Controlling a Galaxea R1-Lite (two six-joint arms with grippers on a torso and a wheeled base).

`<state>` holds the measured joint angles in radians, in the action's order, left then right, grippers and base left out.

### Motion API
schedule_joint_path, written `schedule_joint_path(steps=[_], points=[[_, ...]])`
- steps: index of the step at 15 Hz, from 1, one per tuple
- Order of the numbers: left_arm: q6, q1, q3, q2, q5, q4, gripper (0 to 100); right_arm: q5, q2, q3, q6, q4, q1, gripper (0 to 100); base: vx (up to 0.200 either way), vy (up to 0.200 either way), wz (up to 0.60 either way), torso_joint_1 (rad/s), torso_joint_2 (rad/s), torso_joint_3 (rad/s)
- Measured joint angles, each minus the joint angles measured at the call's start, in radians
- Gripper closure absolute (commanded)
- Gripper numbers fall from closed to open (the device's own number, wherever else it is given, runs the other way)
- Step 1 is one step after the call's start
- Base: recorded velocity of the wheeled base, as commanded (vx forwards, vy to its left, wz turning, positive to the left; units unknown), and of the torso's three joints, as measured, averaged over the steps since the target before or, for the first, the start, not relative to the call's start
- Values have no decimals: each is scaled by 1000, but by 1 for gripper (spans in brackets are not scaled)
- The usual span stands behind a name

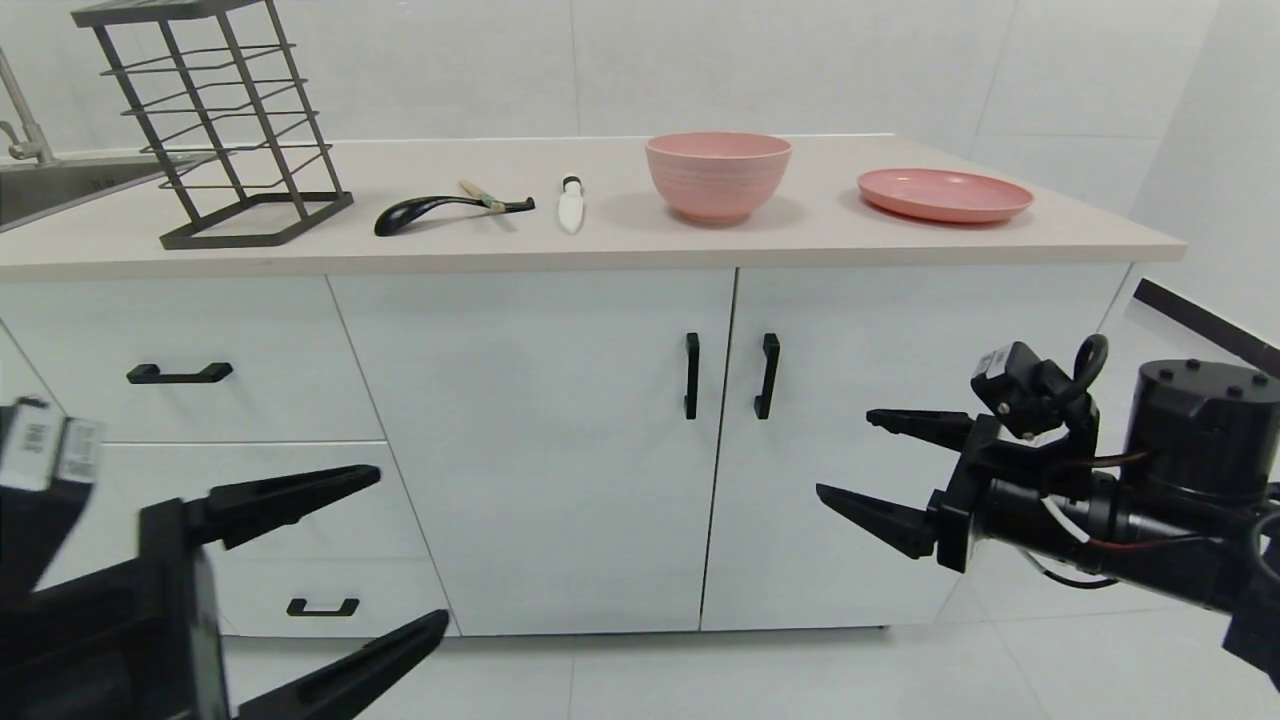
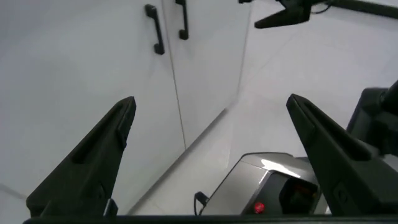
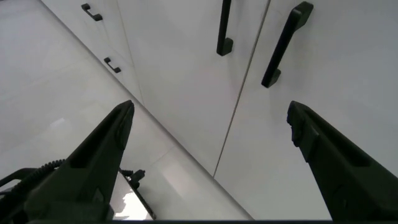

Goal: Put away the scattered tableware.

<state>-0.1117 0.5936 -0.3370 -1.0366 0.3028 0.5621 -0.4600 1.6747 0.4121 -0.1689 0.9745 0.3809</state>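
On the desk (image 1: 330,245), a pink bowl (image 1: 718,175) and a pink plate (image 1: 945,194) are sitting toward the right, apart from each other. A black spoon (image 1: 440,208) is lying against a wooden stick (image 1: 482,195), between a wire rack (image 1: 215,120) and a small white utensil (image 1: 570,205). The left jaws are hanging wide apart, holding nothing, low before the drawers (image 1: 180,420). The right jaws, likewise wide and holding nothing, are hovering before the cabinet doors (image 1: 540,450)
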Motion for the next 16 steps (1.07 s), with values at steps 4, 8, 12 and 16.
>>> schedule_joint_path(steps=[4, 8, 12, 16], points=[[-154, 47, -4, -281, 154, 246, 0, -38, 92, 51, -5, 37, 7, 0, 0, 0, 0, 0, 0, 0], [-199, 54, -55, -486, 234, 390, 0, -41, 205, 131, -4, 92, 8, 0, 0, 0, 0, 0, 0, 0], [-176, 62, -212, -613, 234, 449, 0, -44, 310, 238, -4, 107, 7, 0, 0, 0, 0, 0, 0, 0], [-165, 67, -292, -710, 233, 494, 0, -43, 376, 290, -4, 124, 6, 0, 0, 0, 0, 0, 0, 0]])
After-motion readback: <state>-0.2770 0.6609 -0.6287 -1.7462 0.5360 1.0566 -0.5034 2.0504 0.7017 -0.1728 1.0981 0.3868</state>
